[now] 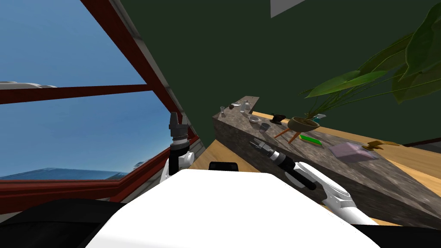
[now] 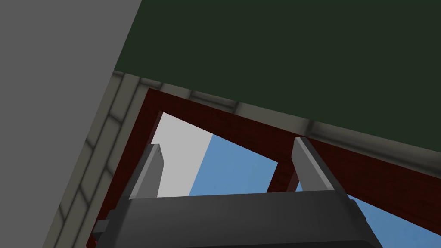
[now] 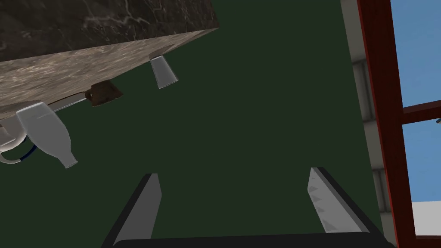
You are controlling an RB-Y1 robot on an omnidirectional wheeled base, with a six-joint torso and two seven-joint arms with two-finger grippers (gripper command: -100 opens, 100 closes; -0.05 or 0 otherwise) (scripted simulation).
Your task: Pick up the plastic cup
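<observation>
1. Starting at the left, one dark red window frame has blue behind it. The left gripper points upward just beside it. The left wrist view shows its two fingers spread apart with nothing between them.
2. One long, mottled brown-grey stone counter runs along a dark green wall.
3. One small, pale grey tapered cup stands upright at the far left corner of the counter top, apart from the other things. In the right wrist view the cup is plain and smooth, narrower at its base than at its mouth.
4. Just right of it sits a cluster:
   - one small dark brown lump
   - one pale shallow dish
   - one pale grey bottle
   - a second pale dish, nearer
   - one dark grey cup
5. The right gripper hangs by the counter's front face, aimed toward the far end. Its two fingers stand wide apart and empty, well short of the pale cup.
6. Further right on the counter are:
   - one small black object
   - one brown bowl-shaped planter on orange legs, with long green leaves
   - one flat green slab
   - one flat pale purple slab
   - one golden-brown object
</observation>
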